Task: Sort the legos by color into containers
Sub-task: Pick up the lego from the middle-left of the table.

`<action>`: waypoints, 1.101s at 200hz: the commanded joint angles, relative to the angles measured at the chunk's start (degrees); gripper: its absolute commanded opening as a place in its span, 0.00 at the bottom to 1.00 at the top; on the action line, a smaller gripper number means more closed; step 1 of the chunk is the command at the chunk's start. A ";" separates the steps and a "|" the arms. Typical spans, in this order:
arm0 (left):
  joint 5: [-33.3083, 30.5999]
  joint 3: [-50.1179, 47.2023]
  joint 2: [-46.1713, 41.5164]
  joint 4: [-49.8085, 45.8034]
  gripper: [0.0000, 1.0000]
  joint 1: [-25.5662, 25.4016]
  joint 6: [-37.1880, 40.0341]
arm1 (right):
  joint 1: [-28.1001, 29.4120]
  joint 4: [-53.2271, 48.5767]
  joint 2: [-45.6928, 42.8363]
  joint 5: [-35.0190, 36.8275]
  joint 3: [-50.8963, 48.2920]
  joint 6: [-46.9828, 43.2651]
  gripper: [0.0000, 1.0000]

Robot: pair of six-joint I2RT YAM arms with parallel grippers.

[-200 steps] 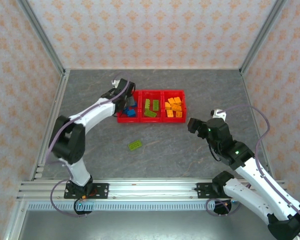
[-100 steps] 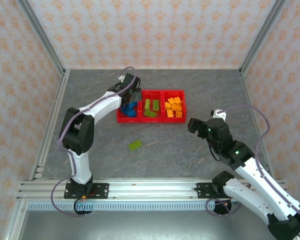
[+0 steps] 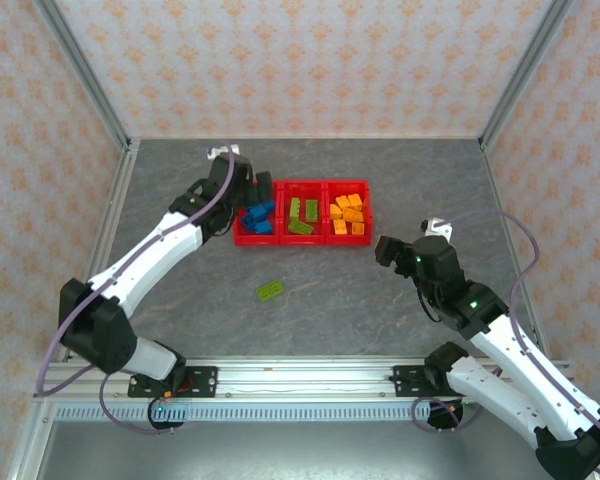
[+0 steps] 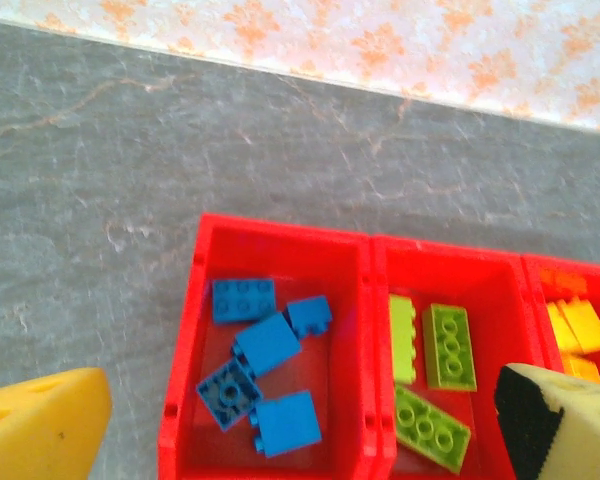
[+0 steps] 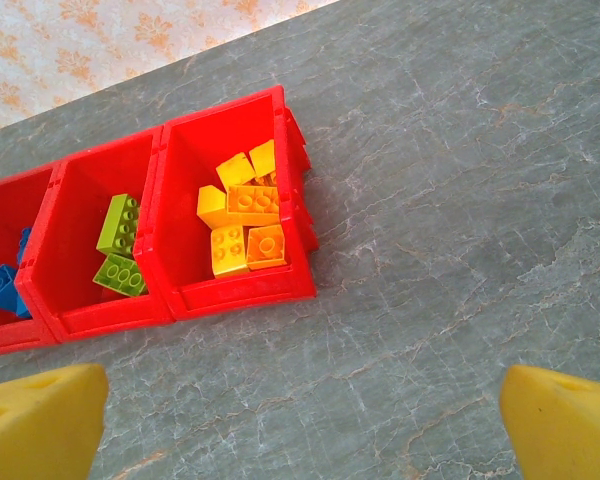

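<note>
Stray: one lime-green lego (image 3: 271, 290) lies on the bench (image 3: 430, 180), skewed to the bench edges, nearest the arm bases and well apart from the containers (image 3: 302, 240).

Step in hand, as judged: fetch it for the middle compartment. To do it well, turn the wrist to match the skew and straddle the brick's short width. Close low on its body, then lift clear of the red wall before letting go.

Right arm (image 3: 480, 310): right jaws apart and empty, near the orange end of the row.

Containers are three joined red bins. Blue bricks (image 4: 267, 343) sit in the left one, lime bricks (image 4: 449, 346) in the middle, orange-yellow bricks (image 5: 253, 205) in the right. No mixing visible.

Left arm (image 3: 160, 245): left jaws wide apart and empty, above the blue compartment.
</note>
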 commanded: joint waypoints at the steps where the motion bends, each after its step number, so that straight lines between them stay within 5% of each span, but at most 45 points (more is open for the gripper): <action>1: -0.93 -5.84 -2.97 -4.99 0.99 -4.42 -1.22 | -0.06 0.86 -0.10 0.53 -0.54 -0.46 1.00; 63: 0.32 -24.24 -9.67 -5.32 0.99 -12.71 -14.13 | -0.06 0.77 0.48 0.48 -0.54 -0.28 1.00; 99: 5.83 -25.76 -6.83 -4.68 0.99 -16.48 -6.32 | -0.08 0.86 0.57 0.39 -0.62 -0.27 1.00; 148: 0.62 -16.59 7.04 -13.07 0.99 -23.20 3.80 | -0.07 0.77 0.48 0.48 -0.63 -0.20 1.00; 220: -3.49 -7.75 20.00 -18.67 0.91 -22.23 12.45 | -0.07 0.68 0.65 0.67 -0.54 -0.37 1.00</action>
